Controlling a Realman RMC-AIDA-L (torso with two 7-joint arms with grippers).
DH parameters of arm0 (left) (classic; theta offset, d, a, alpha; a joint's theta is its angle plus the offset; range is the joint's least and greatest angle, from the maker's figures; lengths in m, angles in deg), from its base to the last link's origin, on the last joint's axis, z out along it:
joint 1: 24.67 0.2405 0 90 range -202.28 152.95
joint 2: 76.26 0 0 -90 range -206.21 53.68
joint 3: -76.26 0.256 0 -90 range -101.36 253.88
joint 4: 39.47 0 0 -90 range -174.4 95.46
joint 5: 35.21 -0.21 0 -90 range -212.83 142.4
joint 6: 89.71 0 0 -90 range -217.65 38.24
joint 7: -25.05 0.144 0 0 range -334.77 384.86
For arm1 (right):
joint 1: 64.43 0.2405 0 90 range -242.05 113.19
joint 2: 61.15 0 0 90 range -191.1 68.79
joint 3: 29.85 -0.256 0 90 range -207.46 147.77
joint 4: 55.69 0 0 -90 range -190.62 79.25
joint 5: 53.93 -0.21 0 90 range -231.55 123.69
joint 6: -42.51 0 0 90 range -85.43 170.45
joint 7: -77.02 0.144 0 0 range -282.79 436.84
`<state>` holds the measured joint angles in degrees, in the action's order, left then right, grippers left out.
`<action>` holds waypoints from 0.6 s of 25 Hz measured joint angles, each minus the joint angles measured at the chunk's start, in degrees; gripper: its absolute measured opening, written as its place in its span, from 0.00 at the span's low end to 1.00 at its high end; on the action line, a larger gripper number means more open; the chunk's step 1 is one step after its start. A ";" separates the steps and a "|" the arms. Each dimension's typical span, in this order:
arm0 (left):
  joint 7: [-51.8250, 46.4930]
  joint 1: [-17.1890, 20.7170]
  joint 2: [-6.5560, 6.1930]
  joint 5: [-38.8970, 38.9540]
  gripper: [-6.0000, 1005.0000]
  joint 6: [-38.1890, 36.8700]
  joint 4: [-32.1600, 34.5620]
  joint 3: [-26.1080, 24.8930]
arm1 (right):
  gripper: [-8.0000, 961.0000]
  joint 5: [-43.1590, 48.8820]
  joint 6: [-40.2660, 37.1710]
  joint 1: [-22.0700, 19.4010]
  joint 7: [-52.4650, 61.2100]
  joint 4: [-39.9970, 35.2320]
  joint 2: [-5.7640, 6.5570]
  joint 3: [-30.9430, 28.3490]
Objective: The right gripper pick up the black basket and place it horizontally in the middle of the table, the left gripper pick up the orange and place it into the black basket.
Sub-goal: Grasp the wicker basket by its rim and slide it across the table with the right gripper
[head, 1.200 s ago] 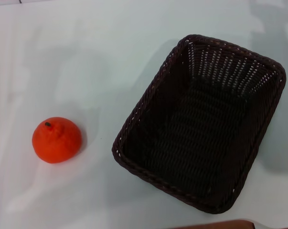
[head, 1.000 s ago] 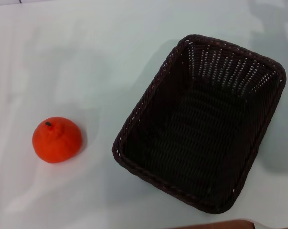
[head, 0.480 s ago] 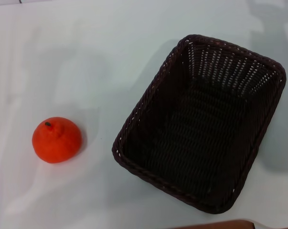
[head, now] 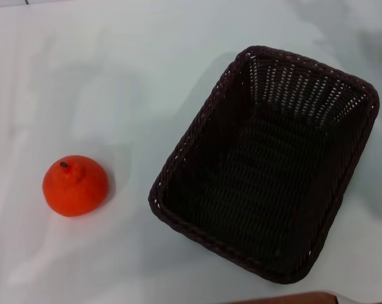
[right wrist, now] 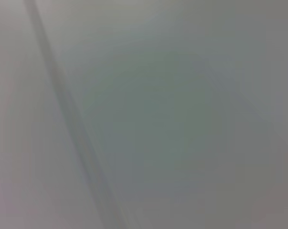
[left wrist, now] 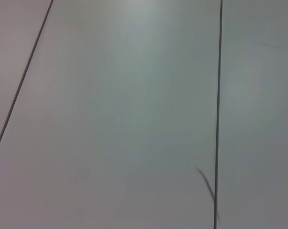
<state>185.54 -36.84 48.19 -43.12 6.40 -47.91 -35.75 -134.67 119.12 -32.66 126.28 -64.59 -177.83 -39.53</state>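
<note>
The black basket (head: 270, 168) is a dark woven rectangular basket. It stands empty and upright on the white table (head: 127, 76), right of centre, turned at an angle with one short end toward the far right. The orange (head: 75, 185) lies on the table at the left, apart from the basket, with its dark stem spot up. Neither gripper shows in the head view. The left wrist view and the right wrist view show only pale flat surfaces with thin dark lines, and no fingers.
A reddish-brown edge (head: 286, 297) shows at the bottom of the head view, below the basket. Faint shadows lie on the table at the far right (head: 374, 38). White tabletop lies between the orange and the basket.
The basket and the orange have not moved. The faint shadow at the table's far right has shifted a little.
</note>
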 joint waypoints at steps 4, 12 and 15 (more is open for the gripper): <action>-1.01 0.01 0.00 0.00 0.93 0.00 0.00 0.06 | 0.95 9.61 3.05 1.75 28.03 -15.21 2.00 17.03; -1.23 -0.30 0.00 -0.44 0.93 0.00 0.01 0.36 | 0.95 26.74 11.39 2.94 63.35 -42.22 3.16 40.93; -1.24 -0.27 0.00 -0.44 0.93 0.03 0.00 0.38 | 0.95 34.23 14.03 4.77 67.65 -46.07 3.39 42.53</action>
<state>184.30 -37.11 48.19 -43.57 6.43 -47.92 -35.37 -100.45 133.15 -27.89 193.93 -110.65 -174.43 3.00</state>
